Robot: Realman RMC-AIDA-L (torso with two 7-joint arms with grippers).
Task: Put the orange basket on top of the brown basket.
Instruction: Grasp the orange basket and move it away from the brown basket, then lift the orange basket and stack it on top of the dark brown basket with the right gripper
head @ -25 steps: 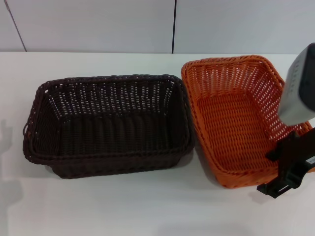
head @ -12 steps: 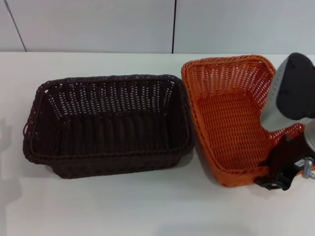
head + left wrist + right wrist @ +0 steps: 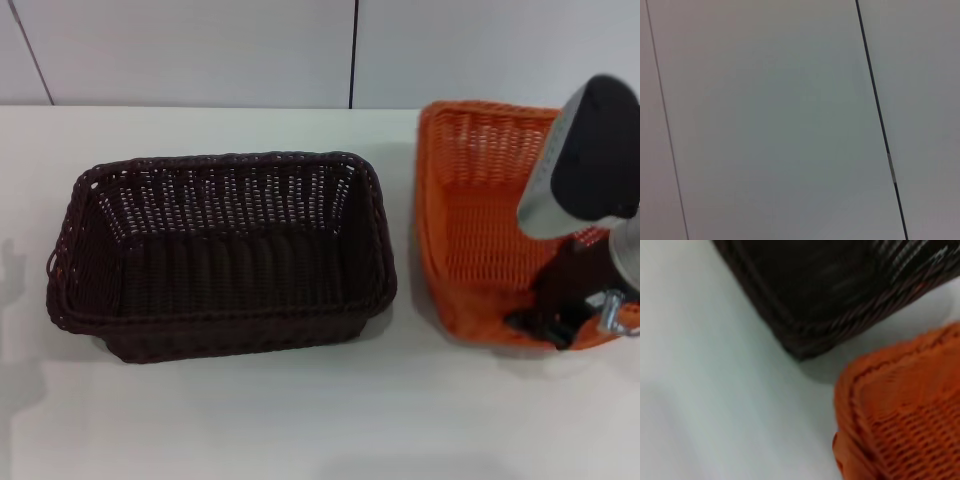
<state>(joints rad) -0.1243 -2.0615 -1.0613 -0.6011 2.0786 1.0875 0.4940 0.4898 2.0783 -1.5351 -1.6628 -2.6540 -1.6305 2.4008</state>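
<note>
Gripping the near rim of the orange basket (image 3: 470,230) (near the right edge of the white tabletop (image 3: 250,420)), the right claw (image 3: 548,322) holds it apart from the brown basket (image 3: 220,255).

On the table (image 3: 250,420) the brown basket (image 3: 220,255) sits left of centre, the orange basket (image 3: 480,225) at its 3 o'clock — apart, a strip of table between them. The right gripper (image 3: 545,320) is at the middle of the orange basket's near rim, about 6 o'clock, with the arm over its right side. A wall (image 3: 200,50) runs behind, at 12 o'clock.
</note>
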